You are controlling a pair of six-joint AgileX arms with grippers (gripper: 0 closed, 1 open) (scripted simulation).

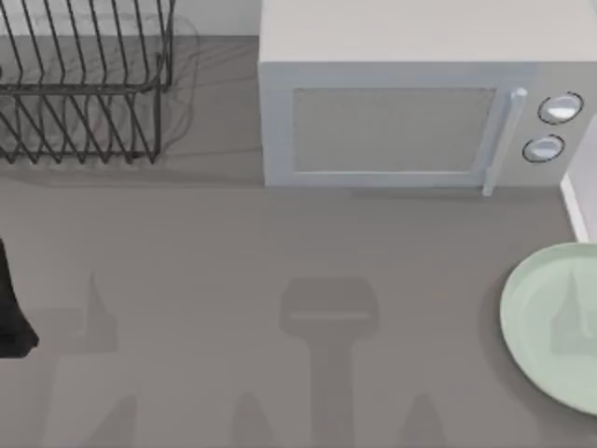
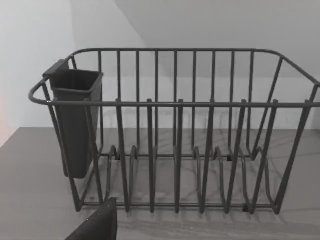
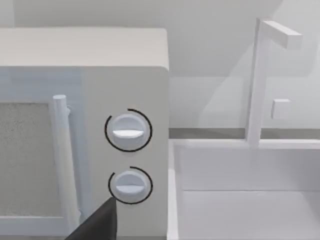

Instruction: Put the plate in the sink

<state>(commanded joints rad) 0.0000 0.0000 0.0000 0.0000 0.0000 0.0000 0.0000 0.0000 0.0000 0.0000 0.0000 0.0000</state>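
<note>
The pale mint-green plate (image 1: 555, 322) lies flat on the grey table at the right edge of the top view, partly cut off by the frame. Just behind it, a narrow white strip of the sink (image 1: 576, 207) rim shows beside the microwave. The right wrist view looks into the white sink (image 3: 250, 170) basin, with a dark part of my right gripper (image 3: 97, 225) low in the picture. My left arm (image 1: 11, 313) sits at the far left of the table, and a dark part of my left gripper (image 2: 97, 226) faces the dish rack. Neither gripper touches the plate.
A grey-white microwave (image 1: 401, 112) with two round knobs (image 1: 558, 108) stands at the back, left of the sink. A dark wire dish rack (image 1: 84, 84) with a cutlery cup (image 2: 75, 120) stands at the back left. A white faucet (image 3: 260, 75) rises behind the basin.
</note>
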